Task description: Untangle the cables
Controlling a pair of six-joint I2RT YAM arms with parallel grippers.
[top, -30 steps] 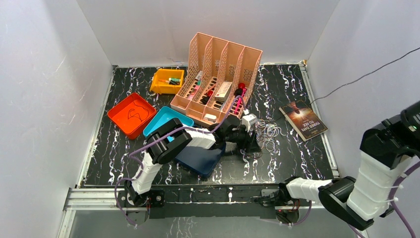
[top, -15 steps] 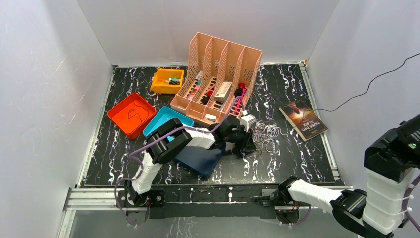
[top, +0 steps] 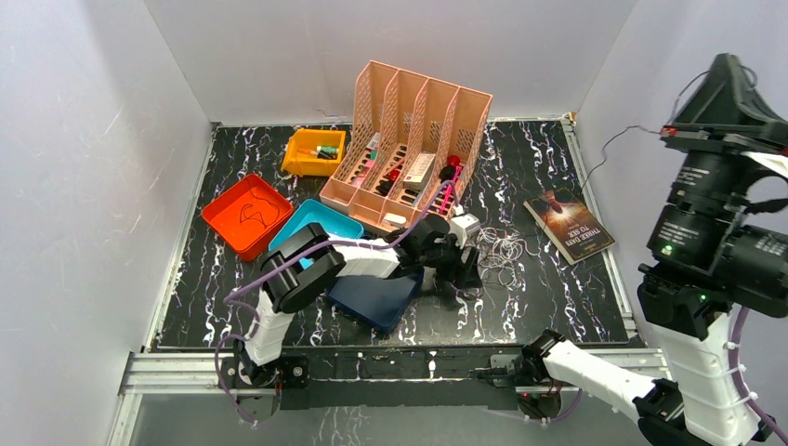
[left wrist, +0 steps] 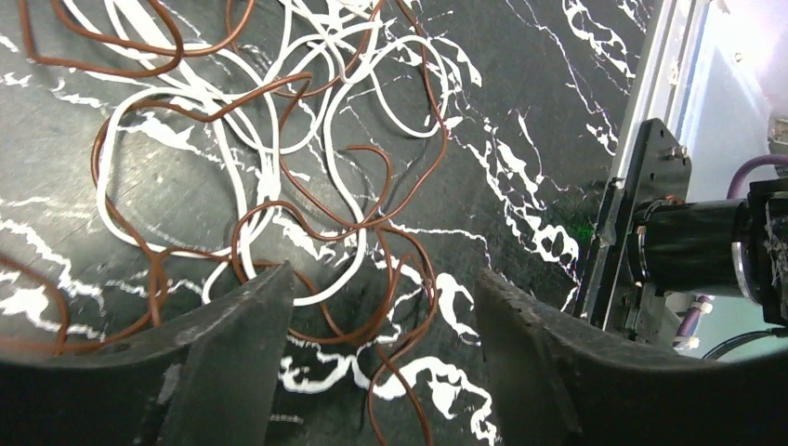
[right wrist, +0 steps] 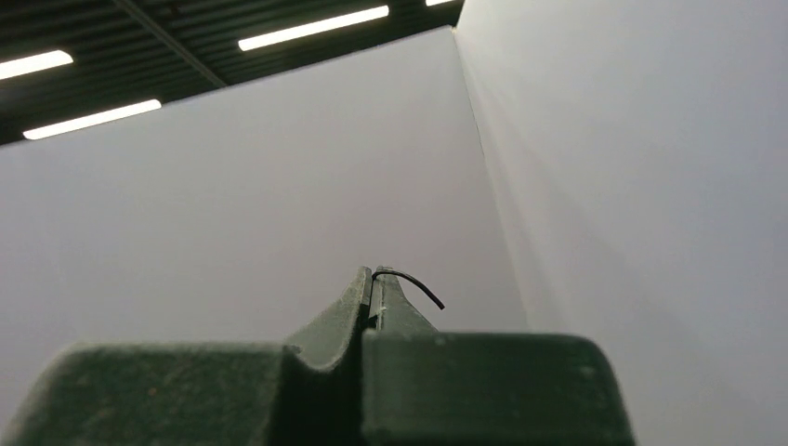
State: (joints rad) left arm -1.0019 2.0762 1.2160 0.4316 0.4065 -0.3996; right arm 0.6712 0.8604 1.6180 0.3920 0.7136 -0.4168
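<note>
Brown and white cables (left wrist: 265,177) lie knotted on the bench (left wrist: 520,111) under and beyond the spread left claw (left wrist: 381,283), set low probably to pin the heap, while the right claw (right wrist: 374,288), pinching one dark strand (right wrist: 413,282), holds it high, likely to draw it free.

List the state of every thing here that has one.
left gripper: open, fingers straddling loops of the tangle.
right gripper: shut on black cable, raised high, pointing up.
black cable: pinched at one end between the fingers.
cable tangle: knotted brown and white loops, lying on the table.
book: closed, lying flat.
orange bin: holds one dark wire.
</note>
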